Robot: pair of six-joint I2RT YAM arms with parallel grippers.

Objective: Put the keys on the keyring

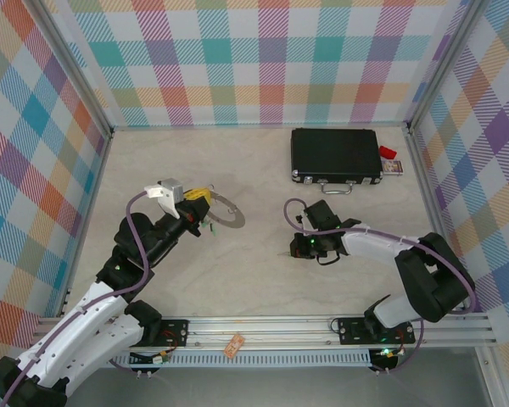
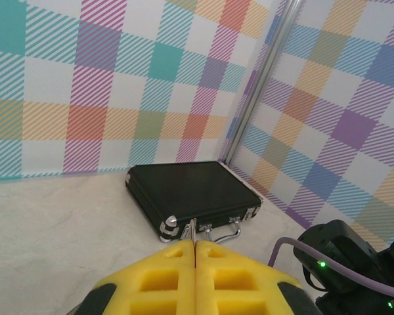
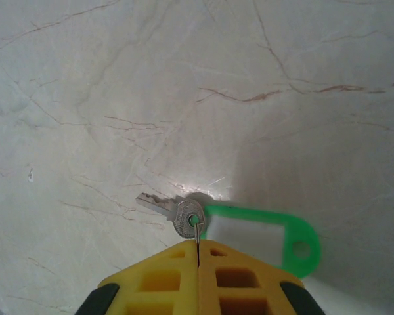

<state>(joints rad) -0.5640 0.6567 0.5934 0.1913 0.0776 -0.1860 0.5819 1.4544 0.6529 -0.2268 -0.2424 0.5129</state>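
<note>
**Both grippers clamped: ring in the left, key in the right.**

The left gripper (image 1: pixel 197 202) has its yellow pads pressed together on the rim of the ring (image 1: pixel 235 219), which juts out flat toward the middle of the table (image 1: pixel 237 284). The right gripper (image 3: pixel 197 248) pinches the thin wire loop through the head of the key (image 3: pixel 164 207), with the green tag (image 3: pixel 262 235) alongside, low over or on the table. The key looks light and likely to swivel on its loop, so a hold on its head would be steadier. The ring looks stiff, smooth and probably slippery, and is best gripped across the band. The table is hard, pale and marbled. Checked walls close it in, and a black case (image 1: pixel 335 157) sits at the back right.
</note>
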